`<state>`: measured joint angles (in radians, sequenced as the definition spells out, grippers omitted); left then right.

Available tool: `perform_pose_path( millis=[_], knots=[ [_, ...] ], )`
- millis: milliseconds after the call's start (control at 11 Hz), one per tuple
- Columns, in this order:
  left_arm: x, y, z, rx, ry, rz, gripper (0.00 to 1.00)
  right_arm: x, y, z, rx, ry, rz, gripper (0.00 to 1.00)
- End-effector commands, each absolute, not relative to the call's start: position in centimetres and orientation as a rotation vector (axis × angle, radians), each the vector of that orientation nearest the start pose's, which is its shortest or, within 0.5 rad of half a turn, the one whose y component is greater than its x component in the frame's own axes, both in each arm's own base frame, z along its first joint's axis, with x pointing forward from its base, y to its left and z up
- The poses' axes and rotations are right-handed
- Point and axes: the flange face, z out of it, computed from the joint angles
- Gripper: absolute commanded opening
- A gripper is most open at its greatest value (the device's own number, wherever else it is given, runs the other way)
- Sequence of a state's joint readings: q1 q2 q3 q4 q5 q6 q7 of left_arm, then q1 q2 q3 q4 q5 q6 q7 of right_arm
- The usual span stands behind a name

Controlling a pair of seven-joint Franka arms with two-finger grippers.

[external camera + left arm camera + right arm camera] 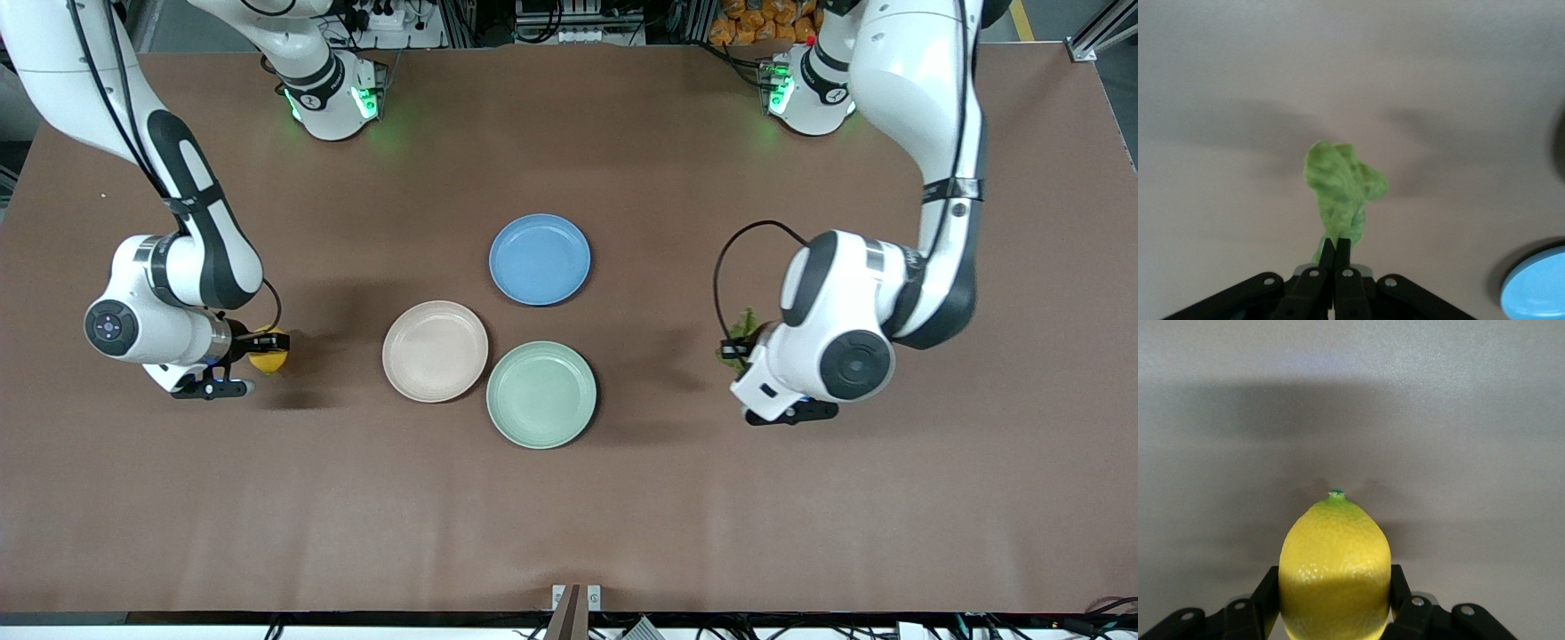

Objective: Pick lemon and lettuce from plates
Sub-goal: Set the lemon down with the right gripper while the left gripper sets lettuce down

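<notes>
My right gripper [263, 348] is shut on the yellow lemon [268, 351] over bare table toward the right arm's end, apart from the plates. In the right wrist view the lemon [1335, 570] fills the gap between the black fingers [1399, 587], its green tip pointing away. My left gripper [734, 349] is shut on the green lettuce [742, 329] over bare table toward the left arm's end. The lettuce [1341, 187] sticks out from the pinched fingertips [1343, 250]. The beige-pink plate [435, 350] and the mint green plate [540, 394] lie mid-table with nothing on them.
A blue plate [540, 259] lies farther from the front camera than the other two plates; its rim [1538, 283] shows in the left wrist view. Brown table cloth spreads all around. The arm bases stand along the table's top edge.
</notes>
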<state>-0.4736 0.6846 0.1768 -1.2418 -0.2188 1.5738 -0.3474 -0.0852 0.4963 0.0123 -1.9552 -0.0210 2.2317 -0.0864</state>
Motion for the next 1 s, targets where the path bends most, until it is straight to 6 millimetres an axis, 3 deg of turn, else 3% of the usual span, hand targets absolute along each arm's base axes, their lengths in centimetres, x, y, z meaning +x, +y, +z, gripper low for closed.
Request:
perform_pose_path(
  millis=[0, 545, 909],
  knots=[
    [65.2, -22.2, 34.9, -3.028, -0.04, 0.588, 0.0, 59.3, -4.4, 20.3, -3.162, -0.153, 0.34, 0.99],
    [66.2, -17.1, 34.0, -3.006, 0.004, 0.621, 0.0, 58.8, -4.1, 23.0, -3.175, -0.136, 0.331, 1.0],
    [66.9, -13.3, 32.3, -3.009, 0.05, 0.668, 0.0, 55.6, -3.7, 25.8, -3.184, -0.141, 0.273, 1.0]
  ],
)
